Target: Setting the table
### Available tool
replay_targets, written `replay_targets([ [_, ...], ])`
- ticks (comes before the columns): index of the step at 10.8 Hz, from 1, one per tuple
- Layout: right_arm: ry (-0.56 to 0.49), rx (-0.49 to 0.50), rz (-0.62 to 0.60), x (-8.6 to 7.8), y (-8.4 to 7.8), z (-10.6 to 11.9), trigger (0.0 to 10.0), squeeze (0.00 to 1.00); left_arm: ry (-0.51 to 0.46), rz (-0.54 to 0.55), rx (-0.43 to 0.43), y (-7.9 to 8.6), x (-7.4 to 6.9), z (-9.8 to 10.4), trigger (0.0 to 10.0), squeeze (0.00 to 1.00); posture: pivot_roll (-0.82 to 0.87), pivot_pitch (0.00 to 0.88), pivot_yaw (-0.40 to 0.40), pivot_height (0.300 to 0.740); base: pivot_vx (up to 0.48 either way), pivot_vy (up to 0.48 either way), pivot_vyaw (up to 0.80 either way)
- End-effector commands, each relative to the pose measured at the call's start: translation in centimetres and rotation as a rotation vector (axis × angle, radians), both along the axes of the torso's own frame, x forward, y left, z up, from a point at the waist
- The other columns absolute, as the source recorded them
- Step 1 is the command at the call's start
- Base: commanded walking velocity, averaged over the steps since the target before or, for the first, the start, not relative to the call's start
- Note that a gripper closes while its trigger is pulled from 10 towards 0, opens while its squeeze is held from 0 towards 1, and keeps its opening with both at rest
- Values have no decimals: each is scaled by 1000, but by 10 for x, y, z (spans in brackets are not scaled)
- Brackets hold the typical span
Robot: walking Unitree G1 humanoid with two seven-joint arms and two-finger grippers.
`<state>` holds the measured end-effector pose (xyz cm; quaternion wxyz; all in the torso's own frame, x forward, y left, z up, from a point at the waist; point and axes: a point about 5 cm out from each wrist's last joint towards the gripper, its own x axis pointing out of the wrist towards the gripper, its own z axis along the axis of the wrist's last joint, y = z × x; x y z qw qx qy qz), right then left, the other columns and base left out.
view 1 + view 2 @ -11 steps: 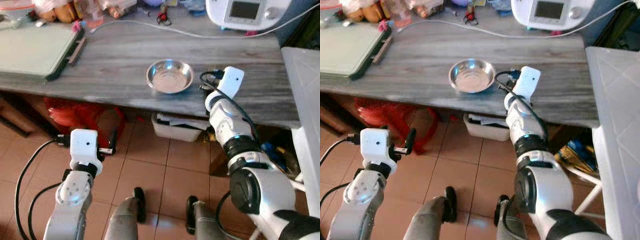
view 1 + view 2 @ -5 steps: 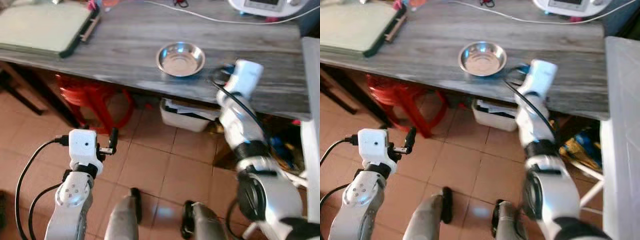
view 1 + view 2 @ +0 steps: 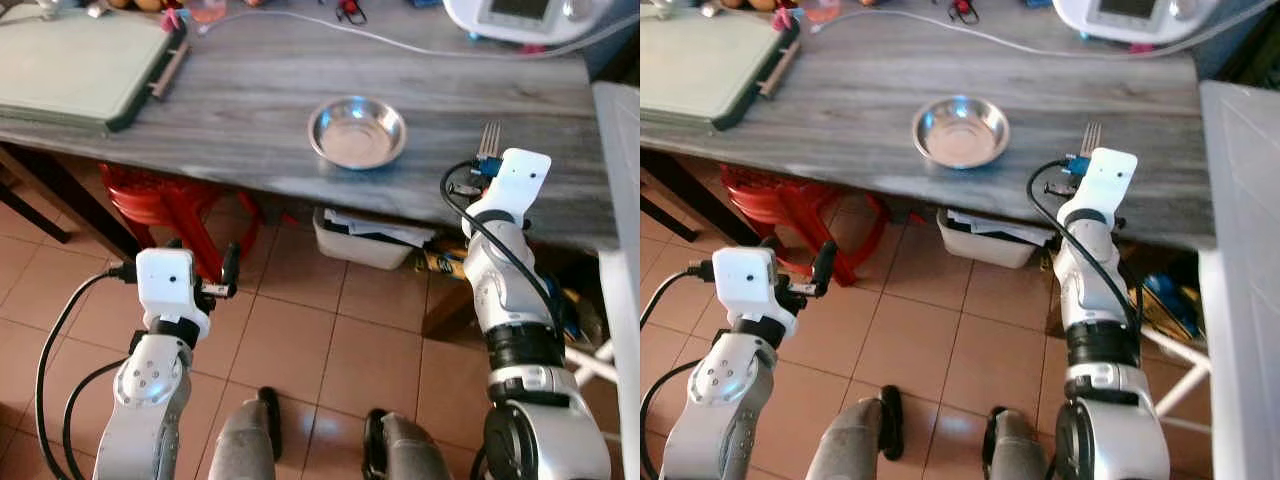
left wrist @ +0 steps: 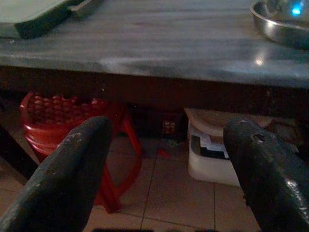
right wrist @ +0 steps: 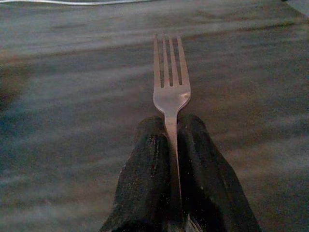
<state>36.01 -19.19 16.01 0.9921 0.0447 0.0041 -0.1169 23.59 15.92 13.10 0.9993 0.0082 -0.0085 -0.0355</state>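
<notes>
Tabletop: a long grey wood-grain surface is stretching across the upper part of the head views, its near edge facing the robot.
Bowl: a shiny metal bowl is sitting upright close to the near edge, about midway along the tabletop.
Fork: it is being gripped by its handle, tines pointing toward the far edge, over the tabletop's near edge and to the right of the bowl, well apart from it; whether it is touching the wood cannot be told.
Right end effector: its two black fingers are pressing together on the fork handle.
Left end effector: it is hanging low in front of the tabletop's near edge, fingers spread wide with nothing between them.
Green tray: a flat pale-green tray with a dark rim is lying toward the far left corner.
White appliance: it is standing at the far right edge, with a white cable trailing along the far side.
Floor: terracotta tiles are running beneath the tabletop.
Red stool: a red plastic stool is standing under the left part.
White bin: a white bin holding papers is sitting under the middle.
</notes>
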Motion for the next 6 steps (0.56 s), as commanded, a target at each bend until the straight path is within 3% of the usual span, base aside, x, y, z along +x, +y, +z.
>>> replay_targets([
  [1,-11,0,12,-2,3,4,10000,0,-3,11,0,2,-1,0,10000,0,13,147,40,740,289,0,0],
  [6,11,-6,-1,-16,6,-2,10000,0,-16,-5,-23,-3,0,4,10000,0,6,140,35,740,289,0,0],
])
